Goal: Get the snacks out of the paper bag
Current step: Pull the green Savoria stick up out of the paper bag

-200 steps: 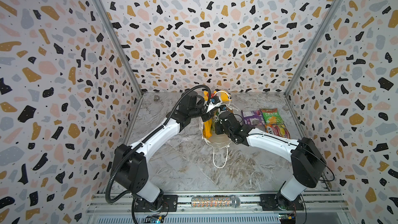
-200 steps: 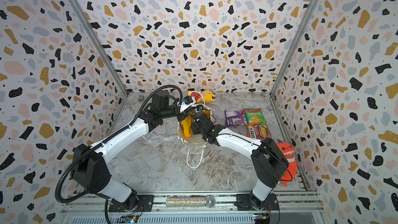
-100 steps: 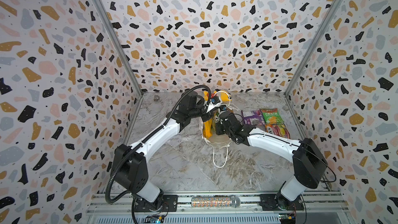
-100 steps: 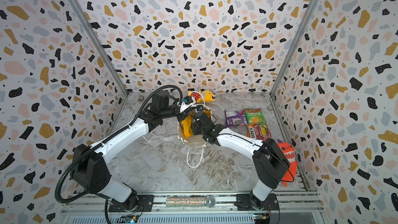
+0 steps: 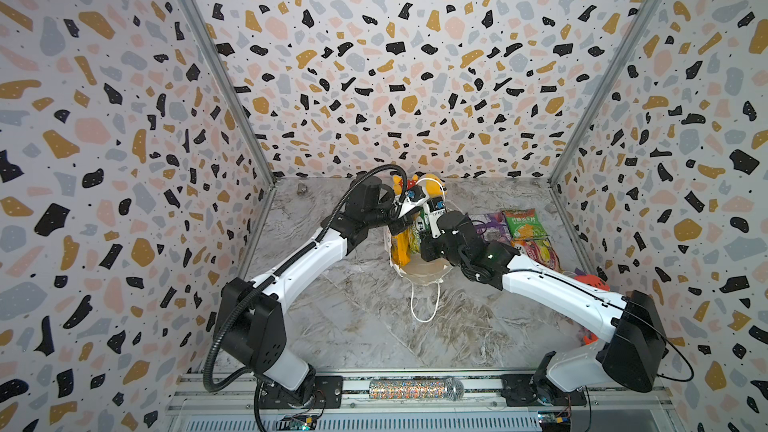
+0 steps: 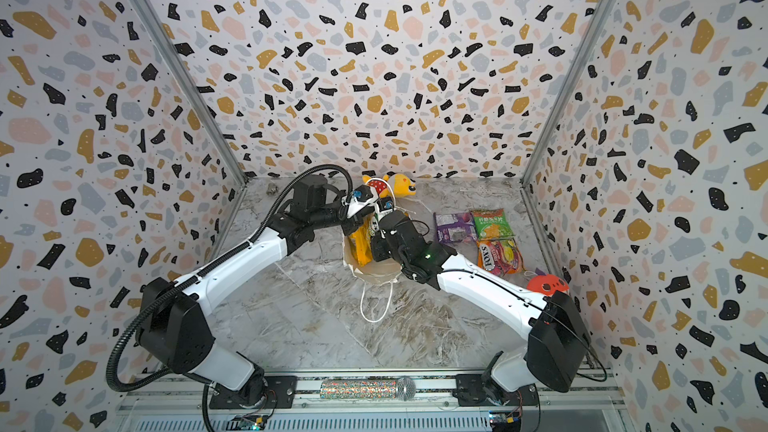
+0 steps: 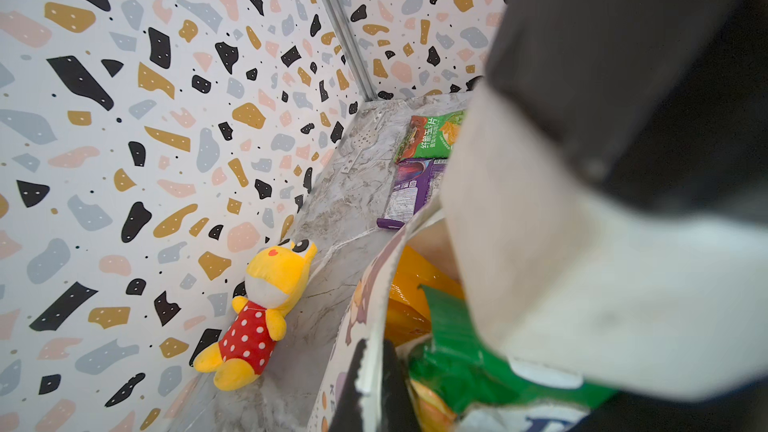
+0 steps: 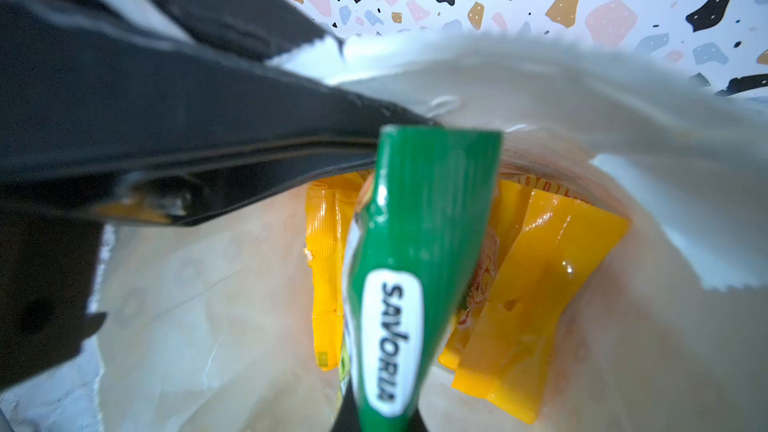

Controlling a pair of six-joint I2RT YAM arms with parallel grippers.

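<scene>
Gripping the green packet (image 8: pixel 419 222) at the paper bag (image 5: pixel 422 275) mouth: right gripper (image 8: pixel 378 419) is clenching it, left gripper (image 7: pixel 368 384) is pinching the rim. Extraction step, likely; next is needing a straight lift past orange packets (image 8: pixel 536 284).

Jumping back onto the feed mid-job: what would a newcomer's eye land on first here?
Both arms meet over the paper bag in the middle of the table. The left gripper pinches its rim, and the right gripper is shut on a green SAVORIA packet at the bag's mouth, with orange-yellow packets inside below it. On the table's right side lie a purple packet, a second green packet and a red-pink FOX'S packet. A yellow plush toy lies at the back.
</scene>
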